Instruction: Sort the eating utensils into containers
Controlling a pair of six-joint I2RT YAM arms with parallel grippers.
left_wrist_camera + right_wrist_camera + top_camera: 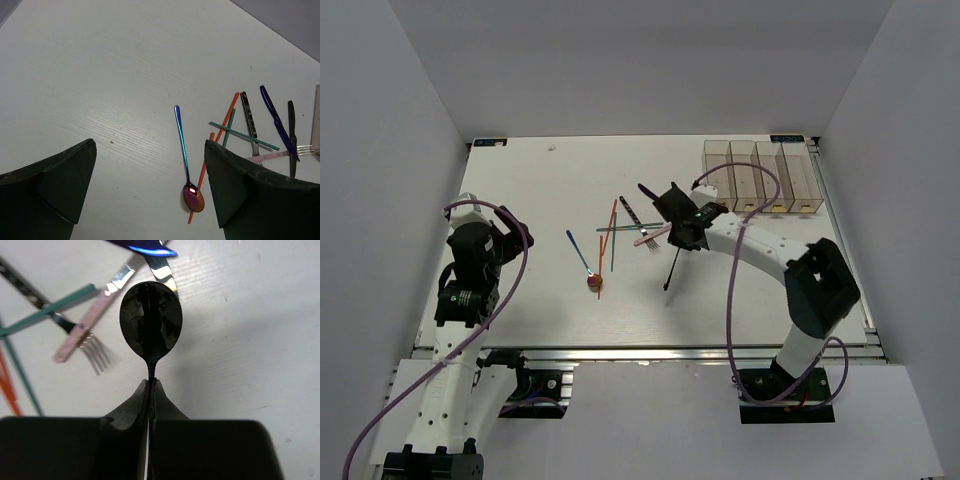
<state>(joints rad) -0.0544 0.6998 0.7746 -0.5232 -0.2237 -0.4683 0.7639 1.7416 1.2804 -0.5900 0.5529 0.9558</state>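
Note:
My right gripper [682, 226] is shut on the black spoon [671, 270], gripping its neck just below the bowl [151, 325], with the jaws pressed together [151, 383]. It holds the spoon over the utensil pile at mid-table. On the table lie a blue-handled spoon [582, 258], orange chopsticks [610, 235], green chopsticks [620, 228], a pink-handled fork [650, 238], a black-handled fork [630, 212] and a dark purple knife [648, 190]. The four joined clear containers [760, 175] stand at the back right. My left gripper [150, 185] is open and empty, left of the blue-handled spoon [182, 145].
The table's side walls rise close on the left and right. The right arm's purple cable [760, 190] loops over the table in front of the containers. The pink-handled fork [82, 335] and a green chopstick [50, 310] lie just left of the held spoon.

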